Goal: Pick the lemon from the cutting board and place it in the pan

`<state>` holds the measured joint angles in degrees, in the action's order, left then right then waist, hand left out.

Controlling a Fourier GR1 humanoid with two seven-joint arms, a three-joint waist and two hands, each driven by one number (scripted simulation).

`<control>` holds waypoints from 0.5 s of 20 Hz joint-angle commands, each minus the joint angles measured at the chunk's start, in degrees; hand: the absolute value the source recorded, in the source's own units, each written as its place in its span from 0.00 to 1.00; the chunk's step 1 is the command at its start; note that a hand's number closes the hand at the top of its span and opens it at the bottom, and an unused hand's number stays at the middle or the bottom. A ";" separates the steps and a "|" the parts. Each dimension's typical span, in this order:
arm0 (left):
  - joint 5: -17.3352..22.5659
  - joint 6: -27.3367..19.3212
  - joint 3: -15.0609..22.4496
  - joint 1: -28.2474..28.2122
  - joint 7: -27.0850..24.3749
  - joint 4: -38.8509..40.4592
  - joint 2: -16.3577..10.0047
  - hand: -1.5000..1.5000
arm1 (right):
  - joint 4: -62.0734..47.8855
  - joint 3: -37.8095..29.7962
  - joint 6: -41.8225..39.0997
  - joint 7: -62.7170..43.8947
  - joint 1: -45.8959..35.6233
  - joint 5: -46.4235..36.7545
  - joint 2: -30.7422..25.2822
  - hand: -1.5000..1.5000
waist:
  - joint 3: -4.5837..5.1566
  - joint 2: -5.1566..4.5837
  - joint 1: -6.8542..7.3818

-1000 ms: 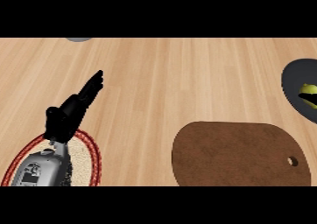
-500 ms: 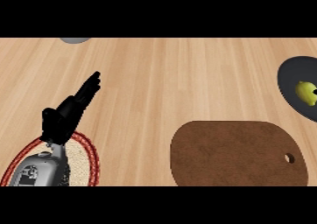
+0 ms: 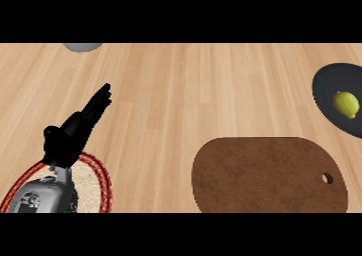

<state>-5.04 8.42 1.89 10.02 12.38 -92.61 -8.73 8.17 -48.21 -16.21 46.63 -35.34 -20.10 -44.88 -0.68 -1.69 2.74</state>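
Lemon [image 3: 346, 104] is sitting inside the pan [image 3: 337, 75], right side of the frame, just above mid-height. Its long axis is running roughly top to bottom of the frame, lower tip leaning slightly right. It is lying toward the right of the visible pan floor, with dark pan surface showing above, left of and below it.

The pan is getting cut off by the right frame edge, so only its left part is showing.

Cutting board [image 3: 265, 175] is lying lower right, brown with a rounded outline and nothing on it; its hanging hole [image 3: 328, 177] is sitting near its right end. The board's upper right edge is running close to the pan's lower rim; cannot tell if they are touching.

Wooden counter [image 3: 199, 90] is filling the frame, grain running top to bottom. A wide bare stretch is lying across the centre and the upper middle.

Left hand [image 3: 69, 137] is showing lower left, fingers straight and together, pointing up and to the right, holding nothing. Its grey forearm [image 3: 40, 197] is overlapping a red-rimmed plate [image 3: 104, 172] in the lower left corner.

A grey object [image 3: 82, 46] is poking in at the top edge, upper left, mostly cropped.

Right hand is not showing.
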 commanded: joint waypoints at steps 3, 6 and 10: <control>0.38 1.38 -1.30 -0.04 -1.74 2.82 -1.46 0.50 | 1.03 -0.33 -4.80 8.41 6.31 0.89 1.13 0.00 | 0.11 0.24 -0.88; -0.35 0.15 -0.28 -0.48 -0.65 0.57 -0.25 0.50 | 0.86 -1.37 -7.03 7.40 7.23 2.27 -0.42 0.00 | 0.09 0.50 -0.79; 0.76 1.09 -1.96 -2.09 -2.16 1.63 -1.36 0.50 | 1.70 -0.68 -9.51 10.02 10.29 2.31 0.19 0.00 | 0.15 0.65 -0.97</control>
<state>-4.84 8.83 0.92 8.86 11.32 -91.96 -9.34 9.81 -48.83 -18.68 50.56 -27.67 -18.38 -44.56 -0.60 -1.19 2.04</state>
